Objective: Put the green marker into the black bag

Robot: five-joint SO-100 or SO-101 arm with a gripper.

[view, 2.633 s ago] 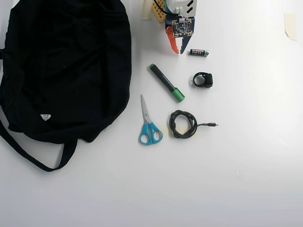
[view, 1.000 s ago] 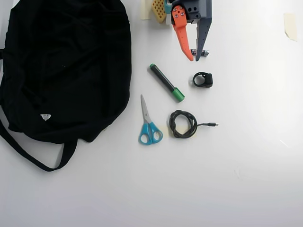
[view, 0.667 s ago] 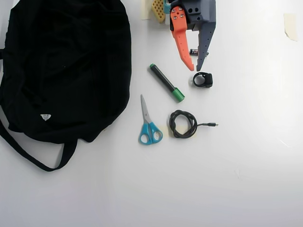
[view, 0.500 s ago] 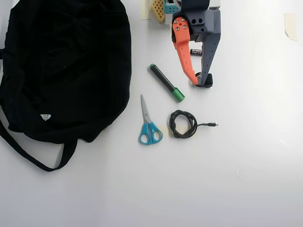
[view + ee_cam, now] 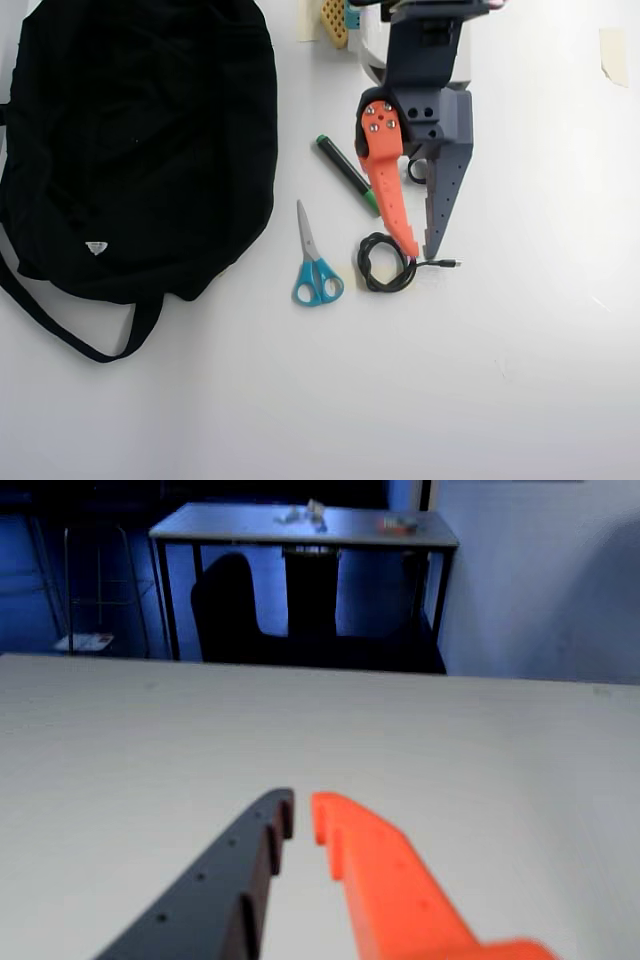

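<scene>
In the overhead view the green marker (image 5: 341,166) lies slanted on the white table, its black barrel showing and its green cap partly under my orange finger (image 5: 390,200). The black bag (image 5: 140,140) fills the upper left, well apart from the marker. My gripper (image 5: 421,253) reaches down the view just right of the marker, with its tips above the coiled cable (image 5: 380,268). The jaws stand a little apart with nothing between them. The wrist view shows only the gripper (image 5: 302,810) over bare table; marker and bag are out of that view.
Blue-handled scissors (image 5: 315,268) lie below the marker. A small black ring-like thing (image 5: 413,170) is mostly hidden under the gripper. Tape (image 5: 613,52) sticks at the upper right. Beyond the table's far edge (image 5: 320,668) stands a dark chair and desk.
The gripper has travelled down the overhead view from beside the battery to over the cable, now covering the marker's cap and the small ring. The things on the table have not moved.
</scene>
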